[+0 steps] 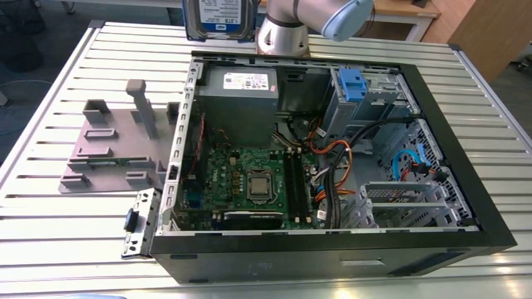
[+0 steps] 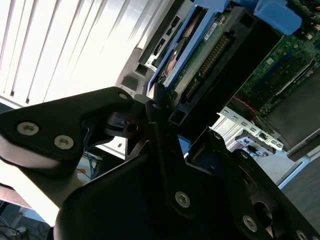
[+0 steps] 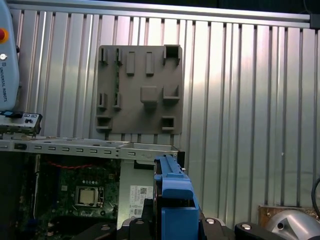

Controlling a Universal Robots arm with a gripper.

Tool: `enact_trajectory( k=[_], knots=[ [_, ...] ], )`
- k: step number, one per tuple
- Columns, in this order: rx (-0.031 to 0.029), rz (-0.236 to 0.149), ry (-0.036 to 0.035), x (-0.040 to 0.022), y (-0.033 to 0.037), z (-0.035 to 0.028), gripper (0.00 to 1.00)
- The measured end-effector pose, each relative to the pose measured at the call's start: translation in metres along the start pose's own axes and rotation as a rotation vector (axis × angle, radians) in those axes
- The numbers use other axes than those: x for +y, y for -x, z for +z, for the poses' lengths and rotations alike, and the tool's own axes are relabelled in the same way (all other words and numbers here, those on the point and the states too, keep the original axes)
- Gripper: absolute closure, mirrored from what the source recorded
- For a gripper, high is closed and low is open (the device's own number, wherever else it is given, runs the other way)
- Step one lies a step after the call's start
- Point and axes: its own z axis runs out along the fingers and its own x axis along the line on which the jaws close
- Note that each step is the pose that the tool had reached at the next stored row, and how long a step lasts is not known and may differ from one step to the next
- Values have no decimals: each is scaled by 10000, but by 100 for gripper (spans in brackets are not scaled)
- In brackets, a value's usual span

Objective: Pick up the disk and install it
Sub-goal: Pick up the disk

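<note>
While the disk [image 1: 214, 18] hangs above the far edge of the open computer case [image 1: 332, 256], the gripper [image 2: 170, 125] is clamped on its blue-bracketed end. Pick-up looks done. Install isn't: drive bay [image 1: 380, 93] has just a bare blue clip [image 1: 352, 84].

Your case [image 1: 332, 256] lies open on the table [image 1: 50, 218], with the plate [image 1: 108, 146] beside it on the exterior view's left. Inside, the power supply [image 1: 241, 103] sits behind the motherboard [image 1: 249, 180]. The disk [image 1: 216, 18] is up by the case's far edge, just beside the arm [image 1: 287, 28].
</note>
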Motion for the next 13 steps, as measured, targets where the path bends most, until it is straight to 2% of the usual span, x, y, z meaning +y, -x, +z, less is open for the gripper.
enact_trajectory(
  k=[13],
  knots=[
    [1,0,2,1,-37,-1,63]
  ],
)
